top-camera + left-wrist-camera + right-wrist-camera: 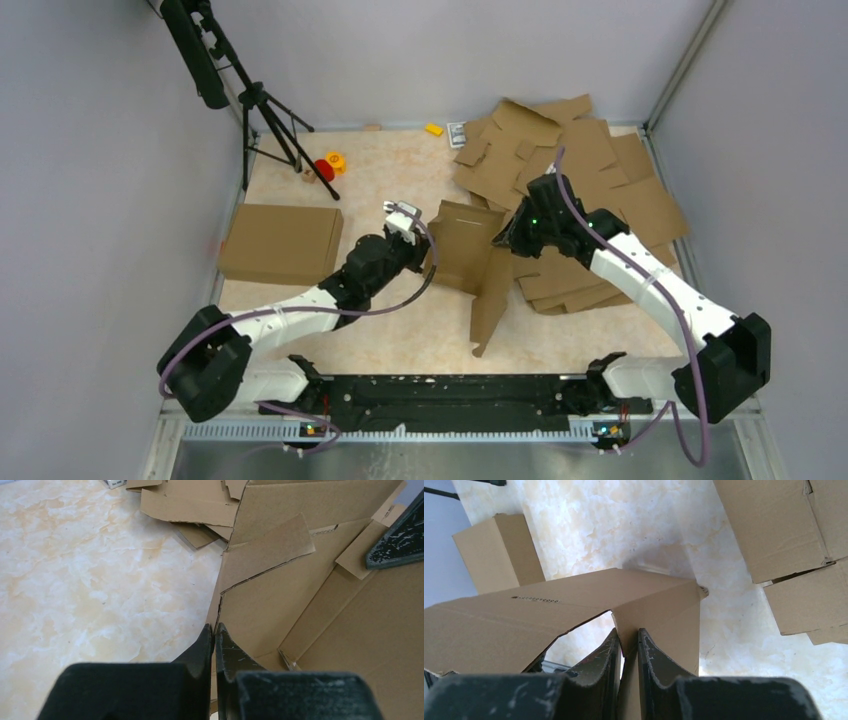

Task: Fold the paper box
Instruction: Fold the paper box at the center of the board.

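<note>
The paper box [462, 243] is a brown cardboard blank, partly raised off the table between both arms, with a long flap [491, 300] slanting down toward the front. My left gripper [427, 254] is shut on its left wall; in the left wrist view the thin cardboard edge [270, 605] runs between the closed fingertips [215, 630]. My right gripper [504, 240] is shut on a flap at the blank's right side. In the right wrist view that flap [659, 610] passes between the jaws [628, 637], and the bent panel [524, 620] spreads left.
A heap of flat cardboard blanks [585, 185] fills the back right. A folded box [282, 243] lies at the left. A tripod [265, 110] stands back left, with red [324, 169] and yellow [336, 158] small items beside it.
</note>
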You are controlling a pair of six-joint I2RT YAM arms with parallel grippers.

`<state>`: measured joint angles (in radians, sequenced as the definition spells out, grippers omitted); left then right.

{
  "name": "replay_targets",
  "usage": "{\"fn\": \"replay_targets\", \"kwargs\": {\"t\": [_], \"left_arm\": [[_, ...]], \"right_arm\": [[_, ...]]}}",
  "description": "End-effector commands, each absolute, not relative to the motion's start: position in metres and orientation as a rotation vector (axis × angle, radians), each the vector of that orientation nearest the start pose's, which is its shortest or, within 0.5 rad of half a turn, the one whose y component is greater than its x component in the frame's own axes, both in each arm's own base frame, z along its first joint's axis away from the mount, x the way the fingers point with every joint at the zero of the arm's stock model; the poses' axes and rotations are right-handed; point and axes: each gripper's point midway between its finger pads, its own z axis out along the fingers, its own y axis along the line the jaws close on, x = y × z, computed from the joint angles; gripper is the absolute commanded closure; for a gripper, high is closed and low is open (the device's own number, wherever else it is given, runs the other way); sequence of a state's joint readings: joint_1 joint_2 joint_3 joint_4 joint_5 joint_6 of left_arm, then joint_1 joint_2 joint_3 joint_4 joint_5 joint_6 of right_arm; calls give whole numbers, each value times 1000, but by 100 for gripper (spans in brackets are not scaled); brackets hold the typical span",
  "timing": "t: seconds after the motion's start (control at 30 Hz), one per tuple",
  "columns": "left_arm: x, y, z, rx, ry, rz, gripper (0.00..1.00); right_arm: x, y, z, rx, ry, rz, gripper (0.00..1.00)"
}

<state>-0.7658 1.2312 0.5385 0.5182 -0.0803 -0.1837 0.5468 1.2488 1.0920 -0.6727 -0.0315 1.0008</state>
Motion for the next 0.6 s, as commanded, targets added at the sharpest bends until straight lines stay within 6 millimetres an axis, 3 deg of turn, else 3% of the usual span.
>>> {"fn": "replay_targets", "kwargs": {"t": [0.0,0.17,0.33,0.57], "left_arm": [[276,-285,143,474,1806,-725,100],[277,-288,140,451,1813,-743,100],[279,-287,138,416,1815,-749,100],[280,-280,138,386,1800,-726,100]], "right_arm": [[288,211,201,498,2365,741,87],[288,218,215,362,2332,679,84],[287,239,231,279,2287,731,83],[278,240,239,179,2263,726,67]]}}
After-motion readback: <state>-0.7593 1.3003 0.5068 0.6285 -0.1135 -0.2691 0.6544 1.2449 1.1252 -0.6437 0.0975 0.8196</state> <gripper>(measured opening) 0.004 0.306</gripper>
